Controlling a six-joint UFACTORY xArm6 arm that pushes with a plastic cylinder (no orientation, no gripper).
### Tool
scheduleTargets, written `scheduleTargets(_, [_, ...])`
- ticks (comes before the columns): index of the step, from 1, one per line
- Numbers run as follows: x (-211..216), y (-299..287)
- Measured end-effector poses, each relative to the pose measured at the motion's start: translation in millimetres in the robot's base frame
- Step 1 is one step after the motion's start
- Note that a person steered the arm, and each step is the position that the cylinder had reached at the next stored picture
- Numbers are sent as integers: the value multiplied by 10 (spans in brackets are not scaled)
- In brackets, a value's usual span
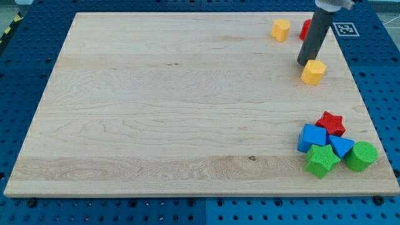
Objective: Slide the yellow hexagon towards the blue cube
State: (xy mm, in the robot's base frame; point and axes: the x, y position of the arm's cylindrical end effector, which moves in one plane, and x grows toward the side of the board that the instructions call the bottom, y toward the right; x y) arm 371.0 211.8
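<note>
Nearest the view's bottom, a strip of blue perforated table [187, 212] is seen below the edge of the pale wooden board [175, 106], which fills most of the view and is surrounded by the same blue surface on every side.

At the board's lower right a tight cluster of blocks is found. The green star [322, 160] and the green cylinder [360, 155] lie closest to the bottom edge, with the blue triangular block [341, 145] wedged between them. Just above, the blue cube [311, 137] touches the green star, and the red star [330, 123] sits at the top of the cluster, touching the blue cube.

Well above this group, towards the upper right, the yellow hexagon [313, 72] is placed alone, well apart from the blue cube. My tip [304, 64] is set against the hexagon's upper-left edge, on the side away from the cluster. No fingers are carried by the rod, so nothing is gripped.

Farther up, a yellow heart-shaped block stands near the board's top edge, and a red block [305, 29] is partly hidden behind the rod; its shape cannot be told. A printed marker tag [345, 29] is seen at the board's top right corner.
</note>
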Motion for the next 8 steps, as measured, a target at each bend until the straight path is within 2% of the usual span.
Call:
scheduleTargets(1, [263,44])
scheduleTargets(3, [322,514])
scheduleTargets(4, [649,353])
scheduleTargets(5, [712,69])
scheduleTargets(8, [590,-303])
